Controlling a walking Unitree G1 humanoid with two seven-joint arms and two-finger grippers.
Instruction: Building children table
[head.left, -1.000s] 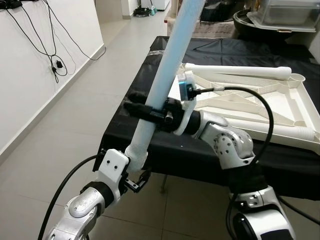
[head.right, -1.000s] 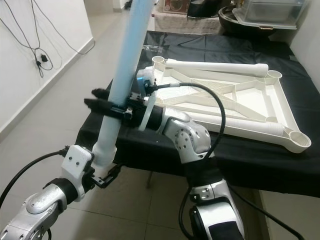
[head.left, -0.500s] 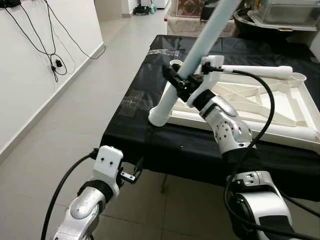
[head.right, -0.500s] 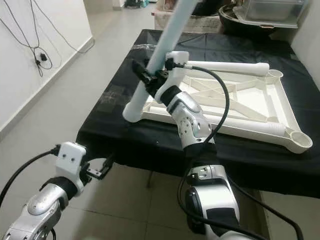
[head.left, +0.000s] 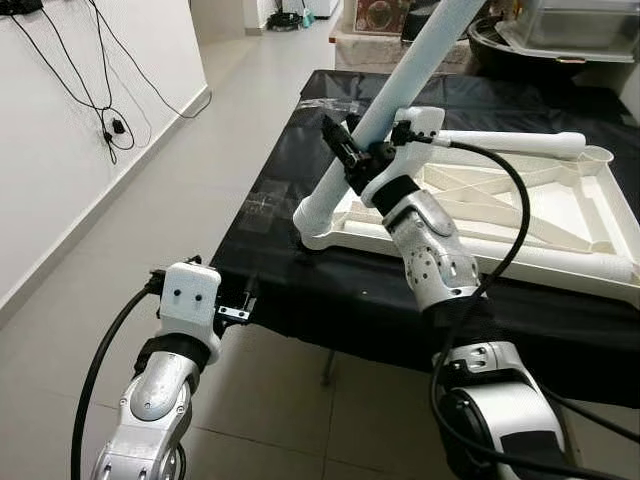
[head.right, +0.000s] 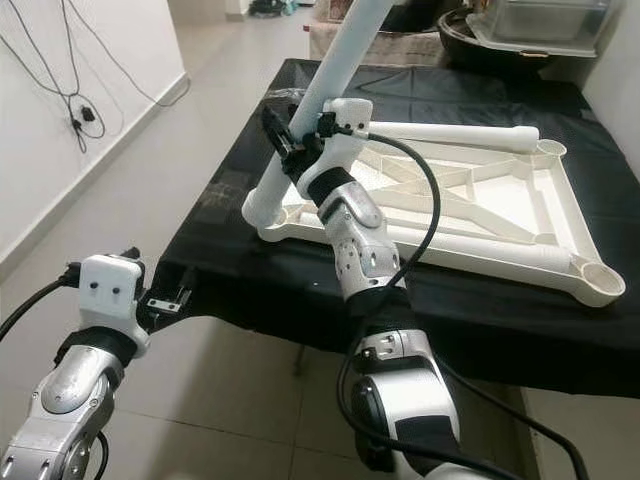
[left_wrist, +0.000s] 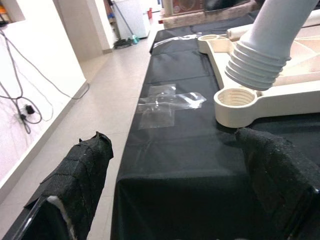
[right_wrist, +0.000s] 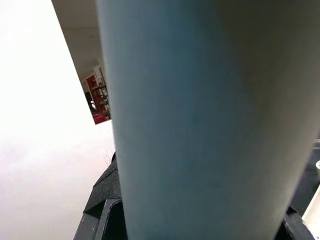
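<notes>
Table leg at the corner socket

Our right gripper (head.left: 350, 160) clamps the table leg (head.left: 385, 110) above the tabletop frame's (head.left: 520, 215) socket (left_wrist: 239, 101); left gripper (head.left: 240, 305) open, empty, lower left.

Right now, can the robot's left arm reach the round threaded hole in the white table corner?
Probably yes: the open left gripper hangs beside the black table edge, and the threaded corner socket lies just ahead with bare cloth between.

My right hand (head.left: 350, 160) grips a pale round table leg (head.left: 400, 85), tilted, its ribbed threaded end just above the corner socket (left_wrist: 239, 103) of the cream upturned tabletop (head.left: 520, 205) lying on the black surface (head.left: 300, 280); two legs lie on it.
</notes>
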